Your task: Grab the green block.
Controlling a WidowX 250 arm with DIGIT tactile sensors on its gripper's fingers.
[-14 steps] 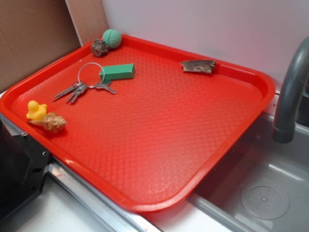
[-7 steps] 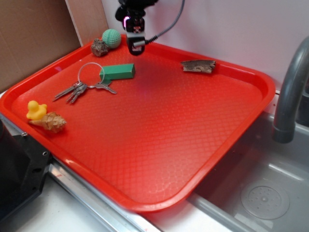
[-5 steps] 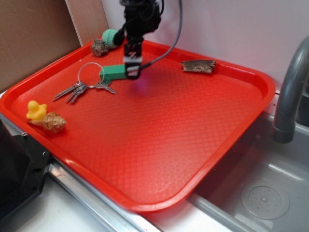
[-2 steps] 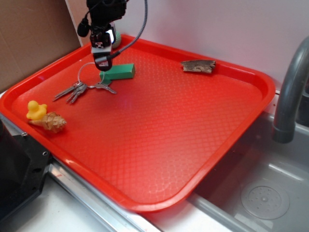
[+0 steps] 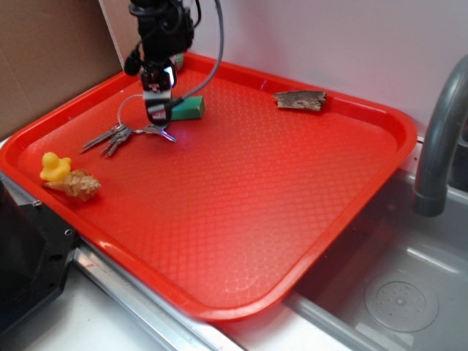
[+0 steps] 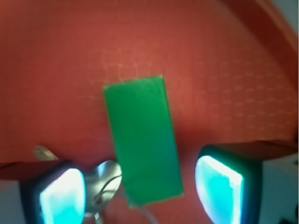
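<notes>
**Pincer is above the green block, grasp not yet made**

The green block [image 5: 188, 108] lies flat on the red tray [image 5: 292, 190], in the far left part of it, and its near end touches or lies just over the bunch of keys [image 5: 121, 134]. In the wrist view the green block [image 6: 142, 140] stands between the two fingers, a little nearer to the right one, with red tray visible on both sides of it. The gripper [image 5: 158, 117] is spread wide: neither finger [image 6: 219, 186] touches the block, and a clear gap stays on each side.

So the approach looks mostly done. The pincer is lined up over the left end of the block, with the fingers across its narrow width, which is the good way to take it. In the outside view the fingertips seem low, near the tray, but I cannot tell exactly if they are already at the height of the block or a bit above it.

What is left, in my judgement: perhaps a small descent, then closing on the block, then lifting it. One risk is the key ring, which lies just beside the left finger in the wrist view; it could be caught together with the block. The bark piece [image 5: 300, 100], the yellow duck [image 5: 53, 166] and the shell [image 5: 75, 185] are well apart and should not disturb.
</notes>
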